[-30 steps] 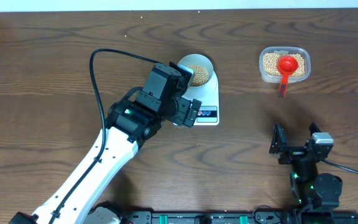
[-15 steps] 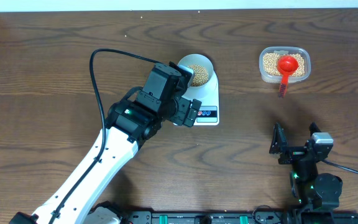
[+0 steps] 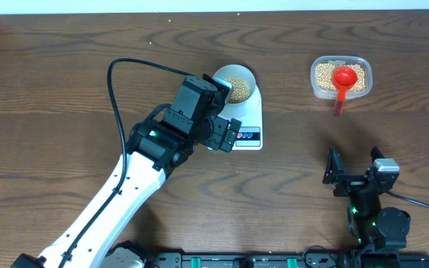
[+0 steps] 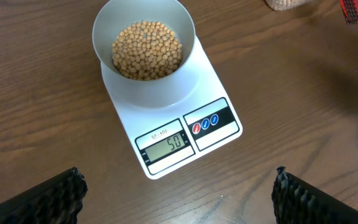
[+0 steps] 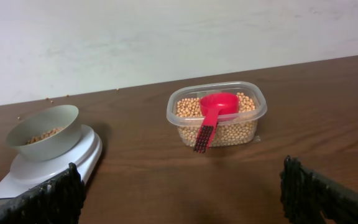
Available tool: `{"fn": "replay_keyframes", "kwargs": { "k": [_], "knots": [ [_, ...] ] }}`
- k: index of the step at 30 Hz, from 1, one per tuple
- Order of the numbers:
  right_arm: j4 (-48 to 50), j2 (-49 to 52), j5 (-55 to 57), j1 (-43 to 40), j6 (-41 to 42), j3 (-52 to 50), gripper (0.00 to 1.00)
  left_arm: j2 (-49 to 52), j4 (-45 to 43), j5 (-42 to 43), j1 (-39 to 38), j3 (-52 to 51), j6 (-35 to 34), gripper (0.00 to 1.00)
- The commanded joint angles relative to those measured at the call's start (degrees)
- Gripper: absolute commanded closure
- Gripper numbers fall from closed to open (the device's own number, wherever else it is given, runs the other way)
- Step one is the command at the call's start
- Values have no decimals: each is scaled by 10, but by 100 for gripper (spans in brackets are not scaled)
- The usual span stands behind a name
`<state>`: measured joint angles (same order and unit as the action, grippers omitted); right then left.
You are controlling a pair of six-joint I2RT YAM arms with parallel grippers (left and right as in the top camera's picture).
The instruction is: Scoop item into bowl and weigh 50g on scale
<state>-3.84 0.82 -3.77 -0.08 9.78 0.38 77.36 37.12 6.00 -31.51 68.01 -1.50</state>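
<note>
Overhead, nothing has shifted: the bowl (image 3: 217, 77) of beans (image 3: 237, 88) sits on the scale (image 3: 250, 119), with the left end effector (image 3: 227, 135) hovering at its front edge. Left wrist: fingers wide and empty; the display (image 4: 166, 142) reads 50, so weighing looks done. Right wrist: the right end effector (image 5: 179, 194) is wide and empty.

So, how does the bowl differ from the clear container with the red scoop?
The bowl is round and opaque pale white; the container is clear and rounded-rectangular. The bowl stands on the scale; the container stands on the table. The container has a red scoop lying in it; the bowl has none. Both hold tan beans.
</note>
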Motion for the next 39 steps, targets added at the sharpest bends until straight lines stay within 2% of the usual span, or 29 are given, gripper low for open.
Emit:
{"fn": "replay_keyframes", "kwargs": {
  "k": [1, 11, 17, 25, 29, 31, 35, 39],
  "knots": [
    [-3, -5, 6, 1, -9, 0, 1, 1, 2, -5, 3, 2, -3, 2],
    [-3, -5, 6, 1, -9, 0, 1, -21, -11, -7, 3, 2, -3, 2],
    [-3, -5, 6, 1, -9, 0, 1, -62, -33, -50, 4, -1, -3, 2],
    [-3, -5, 6, 1, -9, 0, 1, -125, -85, -52, 30, -38, -3, 2],
    [-3, -5, 6, 1, -9, 0, 1, -181, -170, -52, 44, -114, -3, 2],
    [-3, -5, 6, 1, -9, 0, 1, -228, -256, -52, 50, -188, -3, 2],
    [-3, -5, 6, 1, -9, 0, 1, -297, -366, -52, 59, -293, -3, 2],
    [-3, -5, 6, 1, -9, 0, 1, -367, -443, -52, 75, -377, -3, 2]
  ]
}}
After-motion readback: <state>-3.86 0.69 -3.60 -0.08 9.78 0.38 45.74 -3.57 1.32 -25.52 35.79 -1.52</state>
